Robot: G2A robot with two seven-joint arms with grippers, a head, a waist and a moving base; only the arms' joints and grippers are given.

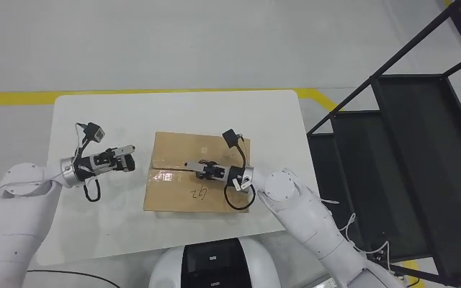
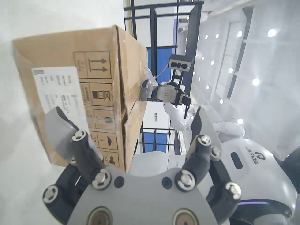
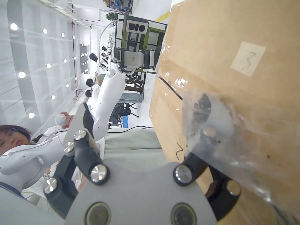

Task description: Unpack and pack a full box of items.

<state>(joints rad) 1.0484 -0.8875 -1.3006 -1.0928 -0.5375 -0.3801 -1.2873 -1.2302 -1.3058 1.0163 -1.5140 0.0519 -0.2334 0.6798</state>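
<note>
Box (image 1: 216, 147), closed cardboard, sits at the centre of the white table (image 1: 108, 115), flaps down, with the seam running 9 to 3 o'clock across the top. Handwritten scribble (image 1: 199, 193) is on the top toward 6 o'clock.

Right gripper (image 1: 204, 170) is over the middle of the box top, its wrist coming in from 4 o'clock. Its pincer is released, fingers spread wide with nothing pinched between them. One finger (image 3: 206, 108) lies against the cardboard by the seam, covered in loose clear tape (image 3: 225, 141); the other is off the cardboard.

Left gripper (image 1: 128, 160) is at 9 o'clock of the box, just beside the side wall. It does not touch the wall. Its pincer is also released, wide apart and empty. That wall carries a white label (image 2: 58, 87) and printed handling symbols (image 2: 98, 94).

Beyond the table, a yellow floor line (image 1: 29, 96) runs at 12 o'clock. Black metal rack (image 1: 403, 158) stands at 3 o'clock, off the table.
</note>
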